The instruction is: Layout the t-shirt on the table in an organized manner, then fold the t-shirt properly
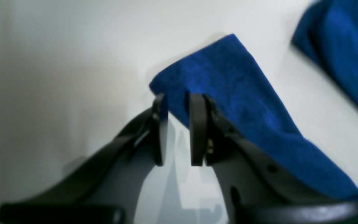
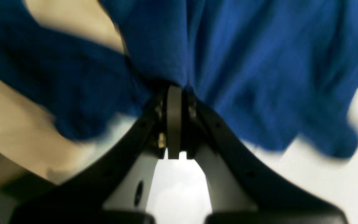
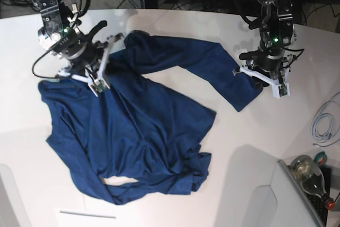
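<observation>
The t-shirt (image 3: 133, 136) lies crumpled across the middle of the table (image 3: 255, 147), body bunched toward the near side, hem edges rumpled. One long strip of cloth runs from the collar area out toward the far right of the base view and ends in a squared cuff.

My right gripper (image 2: 174, 93) is clenched on a gathered fold of the t-shirt (image 2: 244, 77); the pads (image 2: 174, 124) sit pressed together with fabric spilling out above them. In the base view this claw (image 3: 98, 81) sits at the shirt's upper left edge.

My left gripper (image 1: 179, 99) stands at the cuff end of the strip (image 1: 228, 87). Its two fingers (image 1: 197, 130) are parted with a clear gap of white table between them; the cloth edge lies just past the tips, not pinched. Released, then. In the base view it (image 3: 260, 78) sits at the strip's end.

A coiled white cable (image 3: 324, 123) and a glass bottle (image 3: 311, 171) lie at the far right, well apart from the shirt.
</observation>
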